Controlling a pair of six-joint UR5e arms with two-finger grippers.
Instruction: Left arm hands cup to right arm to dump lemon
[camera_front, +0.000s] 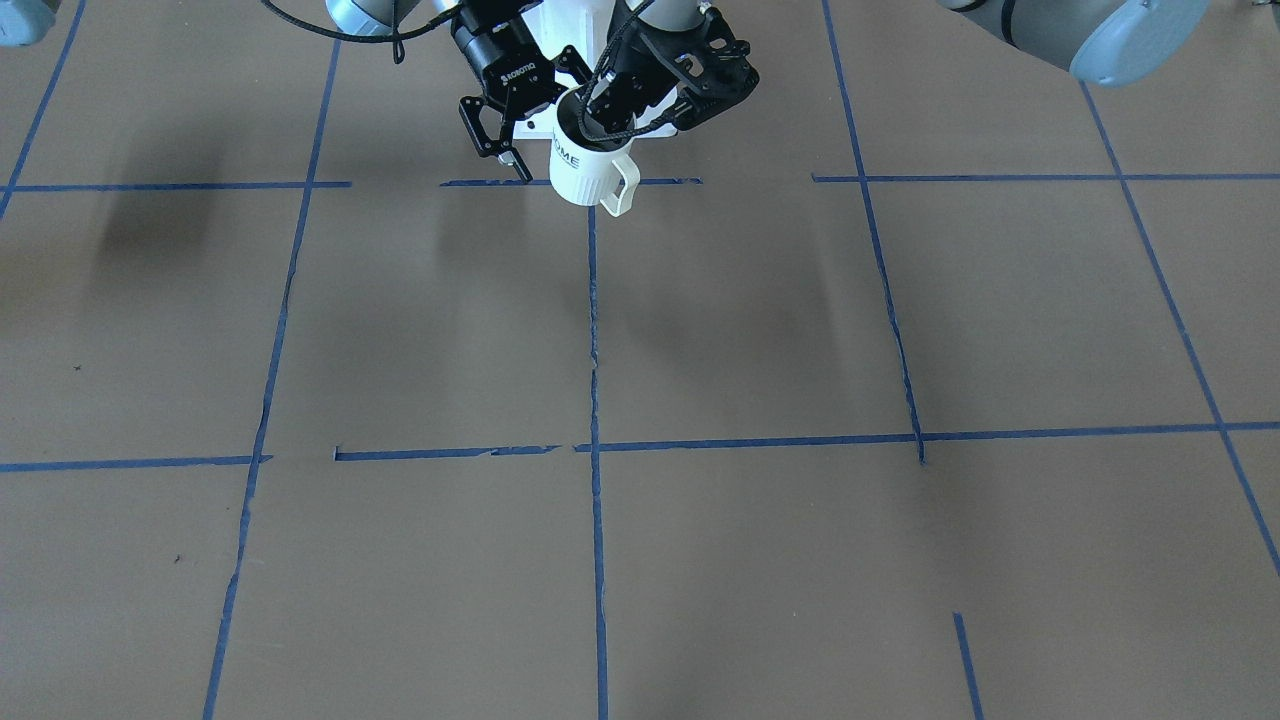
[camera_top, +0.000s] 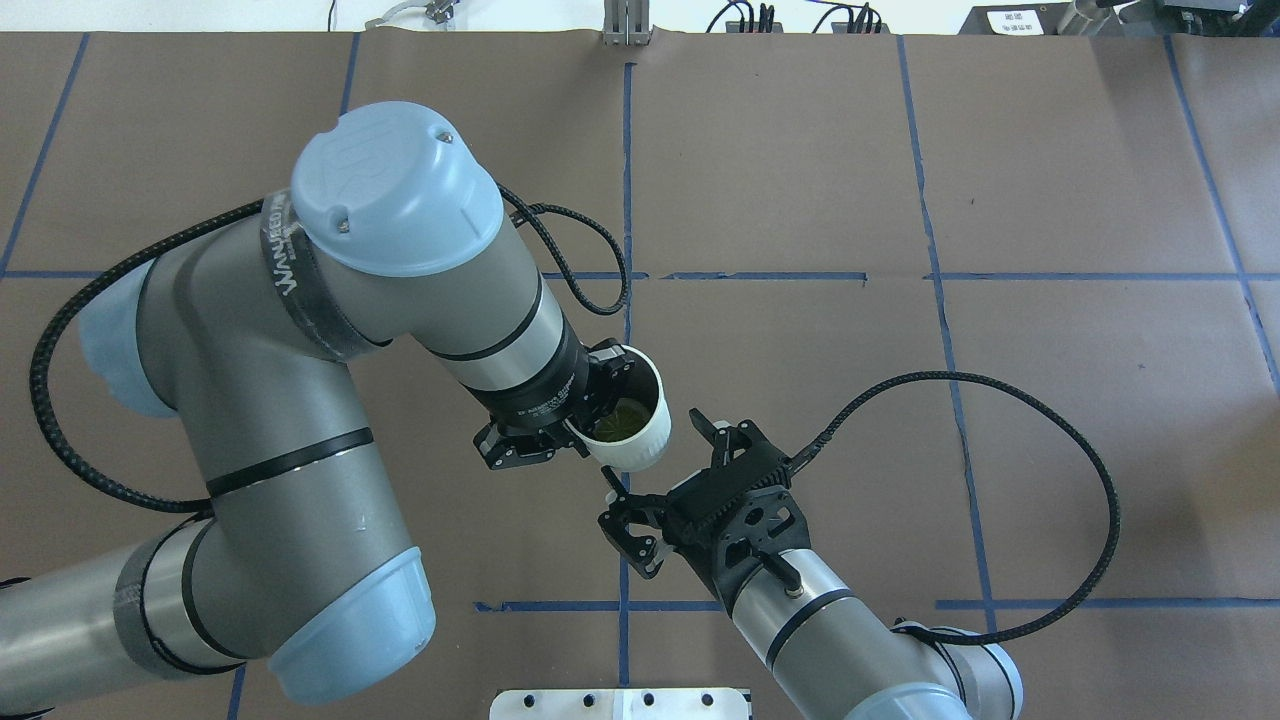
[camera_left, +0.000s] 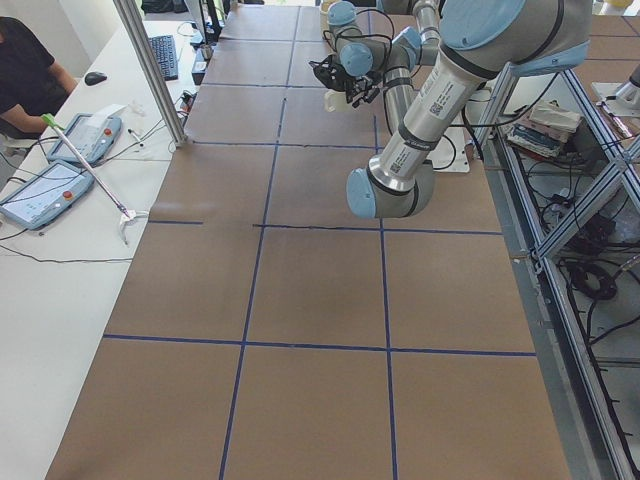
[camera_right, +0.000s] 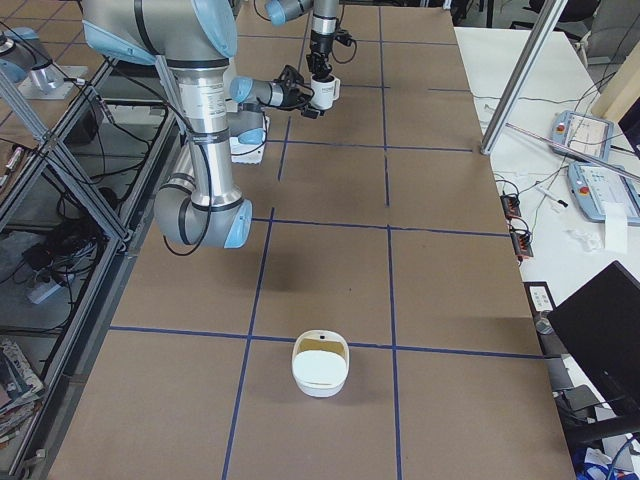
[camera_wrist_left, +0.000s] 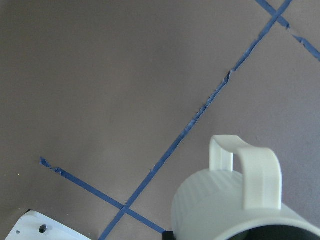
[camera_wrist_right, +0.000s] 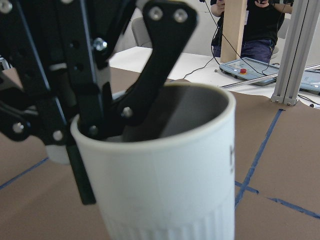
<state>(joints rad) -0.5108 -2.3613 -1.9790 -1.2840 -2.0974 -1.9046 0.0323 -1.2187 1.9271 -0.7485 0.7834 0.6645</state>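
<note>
Brown papered table (camera_top: 1050, 400): left claw (camera_top: 597, 395) pinching cup (camera_top: 645, 440) rim, lemon (camera_top: 622, 418) inside; right claw (camera_top: 655, 452) wide, alongside.

Gripping the cup (camera_top: 640, 448) by its rim with the left end effector (camera_top: 592, 403), reaching in from the left of the view. Showing a yellow-green lemon (camera_top: 620, 420) inside the grey interior. Spreading the right end effector (camera_top: 652, 444) wide around the cup's near wall, not clearly touching it. Trailing a black cable (camera_top: 1105, 500) in a loop over the brown bench (camera_top: 1050, 150) and its blue tape lines (camera_top: 930, 250).
</note>
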